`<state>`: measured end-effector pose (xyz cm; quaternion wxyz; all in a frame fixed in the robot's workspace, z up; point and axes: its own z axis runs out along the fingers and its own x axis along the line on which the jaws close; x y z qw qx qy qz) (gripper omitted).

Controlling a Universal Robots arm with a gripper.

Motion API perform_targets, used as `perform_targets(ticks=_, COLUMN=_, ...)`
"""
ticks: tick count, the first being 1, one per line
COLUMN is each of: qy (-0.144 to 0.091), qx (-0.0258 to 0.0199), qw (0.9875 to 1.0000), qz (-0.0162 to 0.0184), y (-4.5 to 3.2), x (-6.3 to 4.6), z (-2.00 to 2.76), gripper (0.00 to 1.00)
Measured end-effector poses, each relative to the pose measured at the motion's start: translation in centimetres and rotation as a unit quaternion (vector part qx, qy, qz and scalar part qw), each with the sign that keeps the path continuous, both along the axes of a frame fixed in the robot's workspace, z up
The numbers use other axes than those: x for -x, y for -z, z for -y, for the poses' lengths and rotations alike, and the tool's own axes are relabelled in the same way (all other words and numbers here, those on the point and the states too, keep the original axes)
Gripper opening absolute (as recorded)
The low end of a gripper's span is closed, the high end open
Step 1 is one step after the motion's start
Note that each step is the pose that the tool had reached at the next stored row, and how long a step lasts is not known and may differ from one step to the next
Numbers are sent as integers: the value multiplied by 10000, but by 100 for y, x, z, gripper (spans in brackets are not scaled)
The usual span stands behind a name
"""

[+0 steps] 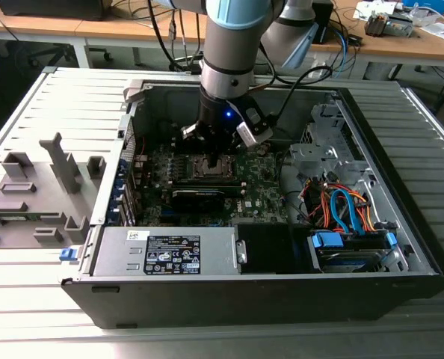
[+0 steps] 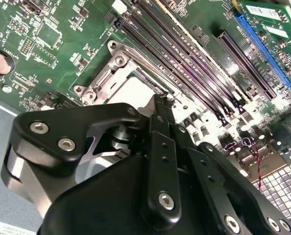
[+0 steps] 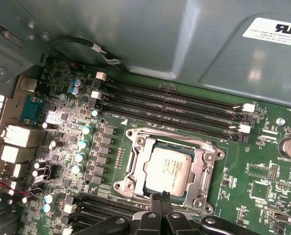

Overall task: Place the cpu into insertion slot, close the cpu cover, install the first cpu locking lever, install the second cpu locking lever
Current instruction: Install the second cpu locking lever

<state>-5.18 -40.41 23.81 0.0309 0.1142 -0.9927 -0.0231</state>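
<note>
Closed claw tips hover at the insertion slot edge, cpu seated inside.

even indoor light, mild glare

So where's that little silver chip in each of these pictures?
Exterior view: the cpu sits mid-motherboard, directly under the gripper, partly hidden by it.
First wrist view: it lies in the insertion slot, under the cpu cover, just beyond the jaws' tips.
Second wrist view: a pale corner of it shows just past the jaws.
Shared landmark: the long black memory slots running beside the socket.
</note>
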Motion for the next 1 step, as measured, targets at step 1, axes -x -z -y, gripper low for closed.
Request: perform_targets(ticks=1, qy=0, qx=0, qw=10000, qz=0, y=0, x=0, z=0, gripper=11)
